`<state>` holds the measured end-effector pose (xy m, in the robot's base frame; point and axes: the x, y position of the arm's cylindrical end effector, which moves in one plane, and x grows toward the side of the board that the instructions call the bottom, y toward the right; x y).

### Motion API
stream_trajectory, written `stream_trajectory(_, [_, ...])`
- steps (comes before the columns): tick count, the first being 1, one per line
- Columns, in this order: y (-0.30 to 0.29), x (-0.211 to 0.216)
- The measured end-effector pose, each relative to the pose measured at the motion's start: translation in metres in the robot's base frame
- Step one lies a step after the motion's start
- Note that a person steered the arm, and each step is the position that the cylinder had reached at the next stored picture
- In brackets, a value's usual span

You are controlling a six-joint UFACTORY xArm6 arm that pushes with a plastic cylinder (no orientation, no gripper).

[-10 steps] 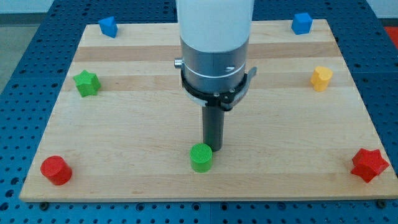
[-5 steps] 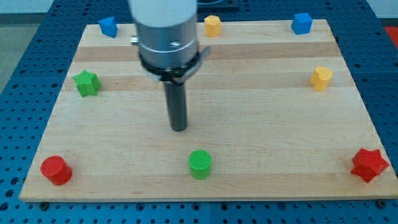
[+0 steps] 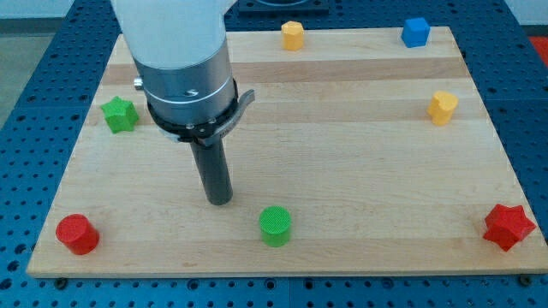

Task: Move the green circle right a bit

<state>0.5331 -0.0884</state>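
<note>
The green circle [image 3: 276, 225] is a short green cylinder near the view's bottom, just left of the middle of the wooden board [image 3: 342, 154]. My tip [image 3: 219, 200] rests on the board to the left of the green circle and slightly above it in the view. A gap of bare wood shows between them, so they do not touch.
A green star [image 3: 119, 113] sits at the left, a red cylinder [image 3: 76, 233] at the bottom left, a red star [image 3: 509, 226] at the bottom right. Two yellow blocks [image 3: 293, 35] [image 3: 443, 107] and a blue block [image 3: 415, 31] sit along the top and right.
My tip has swung from just above the green circle to its upper left, then down to its left side. The green circle has moved slightly toward the bottom of the view.
</note>
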Motion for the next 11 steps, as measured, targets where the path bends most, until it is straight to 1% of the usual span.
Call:
stream_trajectory(2, [0.004, 0.037])
stream_trajectory(3, [0.027, 0.054])
stream_trajectory(4, [0.039, 0.057])
stream_trajectory(5, [0.039, 0.054])
stream_trajectory(6, [0.038, 0.042])
stream_trajectory(8, [0.038, 0.036])
stream_trajectory(10, [0.042, 0.036])
stream_trajectory(11, [0.054, 0.038])
